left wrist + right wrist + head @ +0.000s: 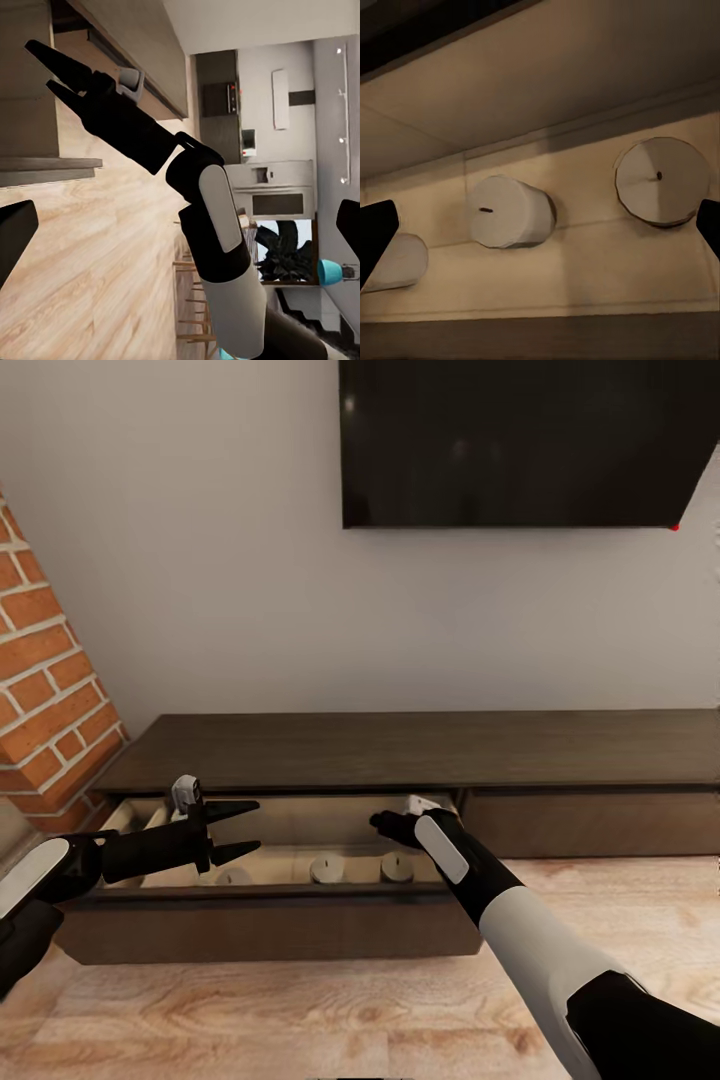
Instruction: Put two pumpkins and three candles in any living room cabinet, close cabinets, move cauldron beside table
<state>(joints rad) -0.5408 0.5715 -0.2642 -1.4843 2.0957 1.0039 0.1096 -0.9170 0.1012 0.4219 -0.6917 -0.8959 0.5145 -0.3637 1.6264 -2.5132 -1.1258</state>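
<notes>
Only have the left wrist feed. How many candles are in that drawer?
Observer: Three candles stand in a row in the open drawer.
Operator: Is the right gripper holding one?
Observer: No. The right gripper is open and empty, pointing at the candles.
Operator: What about the neighbouring drawer?
Observer: The drawer front to the right looks shut.

The left claw (243, 830) partly hides one candle (234, 876).

Three candles (327, 869) line the open drawer (270, 930) floor; above them, room beneath the cabinet (420, 748) top.
</notes>
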